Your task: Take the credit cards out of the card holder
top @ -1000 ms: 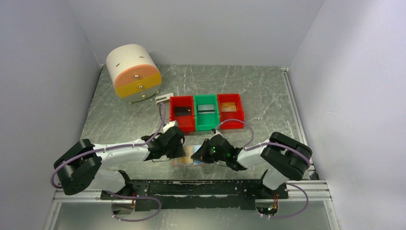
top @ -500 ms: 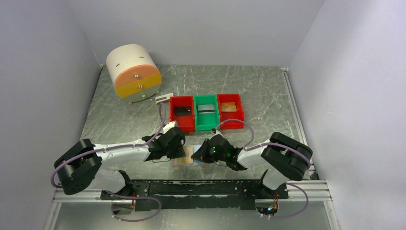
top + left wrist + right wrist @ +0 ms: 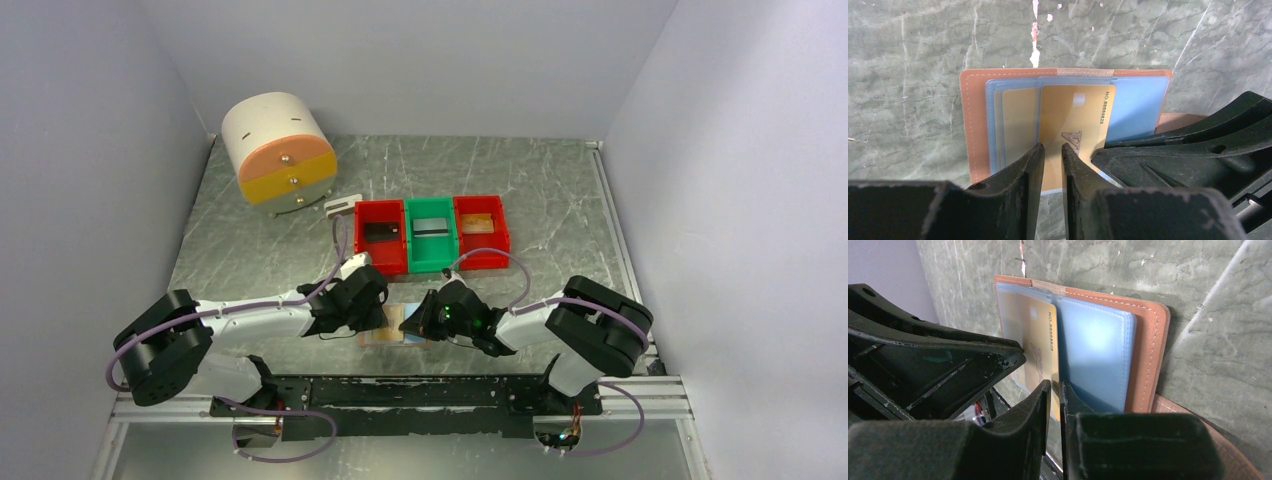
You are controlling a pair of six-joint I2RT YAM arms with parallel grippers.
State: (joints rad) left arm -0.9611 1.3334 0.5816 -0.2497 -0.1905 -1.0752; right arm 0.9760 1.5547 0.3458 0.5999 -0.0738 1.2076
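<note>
Left wrist view: the left tool, jaws narrowed to a slit, sits over a gold-brown plastic card in the open tan leather-like card holder on the tabletop. Further right, the right tool, equally narrowed, meets its blue pocket. I cannot tell whether either grips.

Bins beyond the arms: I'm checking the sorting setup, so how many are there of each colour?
Red bins: 2
Green bin: 1
Total: 3
</note>
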